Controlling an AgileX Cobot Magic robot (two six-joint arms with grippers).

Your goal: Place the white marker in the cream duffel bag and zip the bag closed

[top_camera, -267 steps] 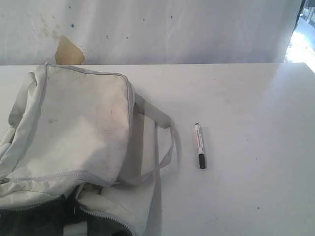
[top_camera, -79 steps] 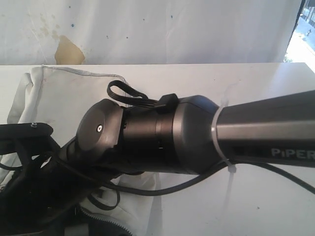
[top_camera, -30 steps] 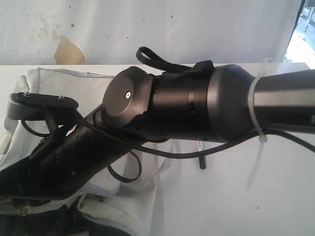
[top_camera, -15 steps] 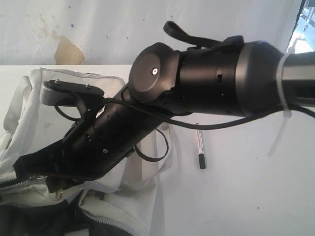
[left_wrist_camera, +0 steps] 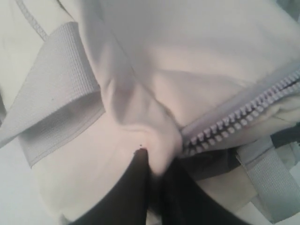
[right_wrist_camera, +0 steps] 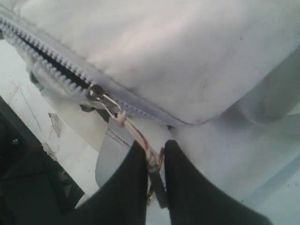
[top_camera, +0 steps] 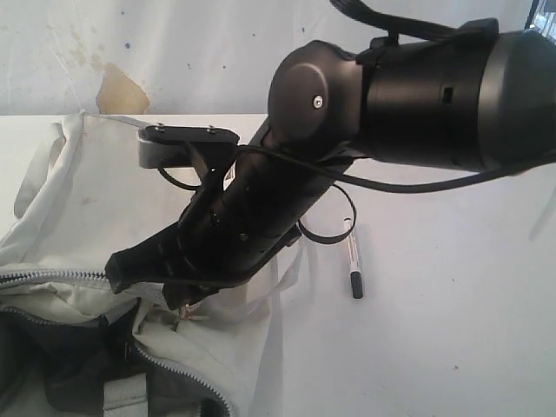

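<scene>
The right gripper (right_wrist_camera: 157, 176) has its two dark fingers pressed together on the pinkish-white pull cord (right_wrist_camera: 136, 136) of the zip. The cord runs taut from the fingertips up to the small metal slider (right_wrist_camera: 96, 93), which sits on a line of grey zipper teeth (right_wrist_camera: 47, 61) that stand apart beyond it. The left gripper (left_wrist_camera: 157, 183) is closed too. It pinches a puckered fold of pale fabric just beside the end of another run of grey teeth (left_wrist_camera: 234, 117), with a broad grey webbing strap (left_wrist_camera: 51, 89) folded close by.

Both grips are on the cream duffel bag (top_camera: 95, 226), a soft, slumped, off-white bag with grey zip tape and faint pinkish marks. It lies at the left of the table (top_camera: 452, 330). Its mouth gapes toward the near edge and shows the dark lining (top_camera: 61, 365). The black right arm (top_camera: 261, 208) reaches across the middle and down over the bag.

The white marker (top_camera: 352, 261) lies flat on the bare table to the right of the bag, apart from it and from both grippers. It is slim and white, with small print along the barrel and a black cap at its near end. A loop of black cable (top_camera: 334, 230) hangs in front of its far end.
</scene>
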